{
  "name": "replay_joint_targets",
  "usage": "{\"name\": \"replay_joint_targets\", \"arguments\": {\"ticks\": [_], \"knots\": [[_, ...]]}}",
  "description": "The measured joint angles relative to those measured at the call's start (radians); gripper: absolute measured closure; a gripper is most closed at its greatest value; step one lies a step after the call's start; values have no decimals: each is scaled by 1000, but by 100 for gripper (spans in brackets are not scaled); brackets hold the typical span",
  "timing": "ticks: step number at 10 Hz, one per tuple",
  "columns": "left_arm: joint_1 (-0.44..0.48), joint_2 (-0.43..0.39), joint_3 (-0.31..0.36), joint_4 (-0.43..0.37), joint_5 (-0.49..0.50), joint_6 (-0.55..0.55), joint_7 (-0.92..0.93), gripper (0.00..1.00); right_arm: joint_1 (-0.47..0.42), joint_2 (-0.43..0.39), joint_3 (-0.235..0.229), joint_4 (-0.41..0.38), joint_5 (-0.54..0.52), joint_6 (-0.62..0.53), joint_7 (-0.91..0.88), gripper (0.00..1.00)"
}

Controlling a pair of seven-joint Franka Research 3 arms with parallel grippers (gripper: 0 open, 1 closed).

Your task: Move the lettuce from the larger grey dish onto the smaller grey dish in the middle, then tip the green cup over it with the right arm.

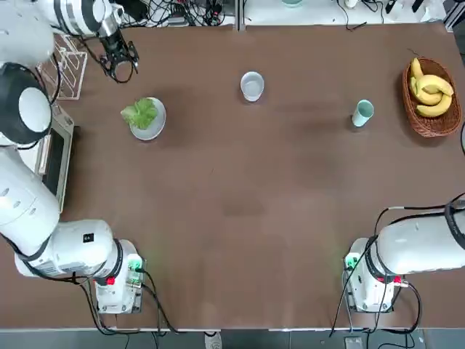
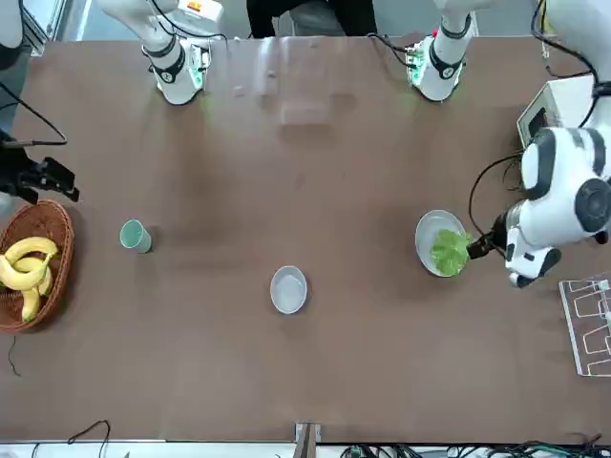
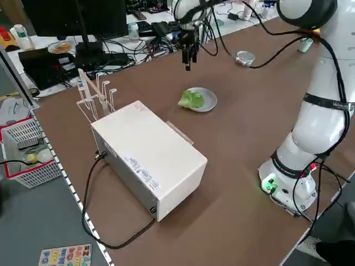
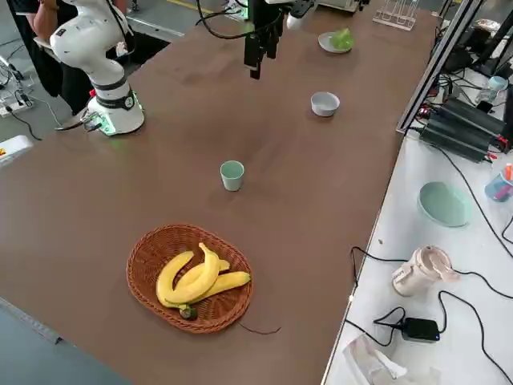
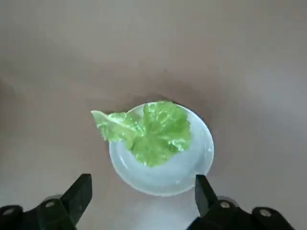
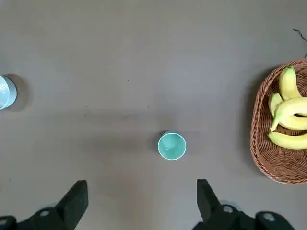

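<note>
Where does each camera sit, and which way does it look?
Top: overhead, looking down; both arm bases, left gripper.
Front: across the table; bases far, plate.
Left side: raised, diagonal; left arm, lettuce.
Right side: raised, diagonal; cup, basket.
Left wrist: above the lettuce; own open fingers.
Right wrist: above the cup; own open fingers.
Top and front share the bowl.
</note>
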Motion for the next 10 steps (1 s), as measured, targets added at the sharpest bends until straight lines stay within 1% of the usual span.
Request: {"name": "replay_joint_targets", "arguments": {"ticks": [2,3,4,5,6,7,8,9,10], "knots": [[7,5,7,-90,21,121,-44,7,0,0,-3,-1,0,1,-19,0],[12,21,9,-135,43,189,-65,8,-3,0,-5,-3,1,8,-66,0],[14,48,9,-158,89,226,-88,9,-16,3,-7,-9,15,19,-150,0],[13,85,8,-164,147,248,-129,10,-44,10,-10,-21,43,32,-244,0],[13,123,7,-163,180,278,-174,10,-71,20,-14,-31,66,42,-307,0],[13,154,7,-162,190,310,-199,16,-84,28,-15,-31,75,49,-347,0],[13,175,6,-159,193,329,-206,19,-89,35,-14,-34,90,62,-400,0],[13,184,6,-156,193,338,-208,28,-107,41,-14,-48,140,78,-499,0],[13,185,5,-154,193,340,-208,34,-144,53,-15,-72,205,98,-633,0]]}}
